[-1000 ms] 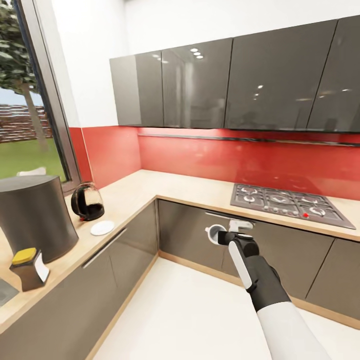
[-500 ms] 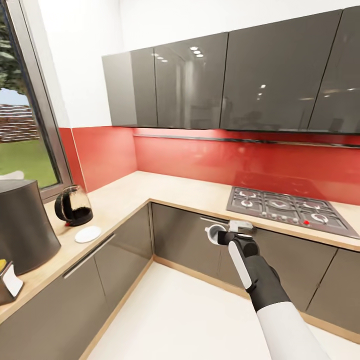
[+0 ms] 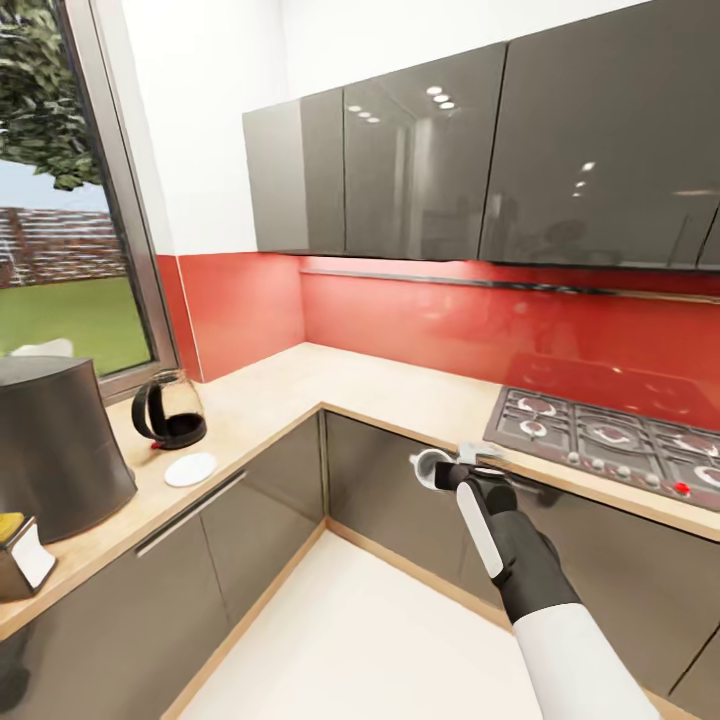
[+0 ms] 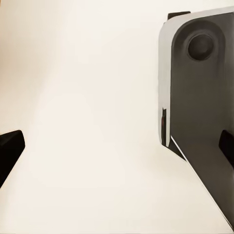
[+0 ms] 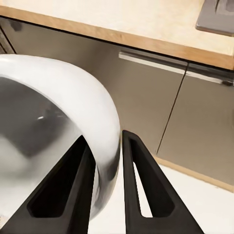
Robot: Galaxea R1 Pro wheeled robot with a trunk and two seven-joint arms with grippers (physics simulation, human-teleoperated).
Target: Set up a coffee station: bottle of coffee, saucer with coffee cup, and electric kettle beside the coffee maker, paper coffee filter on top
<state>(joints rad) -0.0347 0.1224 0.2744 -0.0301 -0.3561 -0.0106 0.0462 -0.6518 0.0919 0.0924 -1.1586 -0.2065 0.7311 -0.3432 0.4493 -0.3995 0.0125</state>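
head view had the right hand [image 3: 452, 470] carried out in front of the robot at about worktop height, clenched on the rim of the coffee cup [image 3: 432, 467], probably so the cup rode level and clear of the grey cabinet fronts [image 3: 395, 480] while the base was on its way. the saucer [image 3: 190, 469] lay bare on the kitchen countertop [image 3: 290, 400] along the window side, just beside the electric kettle [image 3: 168, 410], with the tall grey coffee maker [image 3: 55, 445] nearer the camera and the bottle of coffee [image 3: 22, 555] at its foot; those looked already grouped for the station, so the saucer seemed to be waiting for the cup. a gas hob [image 3: 610, 445] sat on the other run of worktop. right wrist view gave what the head could not: the cup's white wall [image 5: 73, 131] pinched between the two dark fingers [image 5: 141, 195], one inside and one outside. left wrist view showed pale floor and part of the robot's own base [image 4: 200, 97], with the left hand's dark fingertips [image 4: 9, 148] spread wide, grasping nothing.
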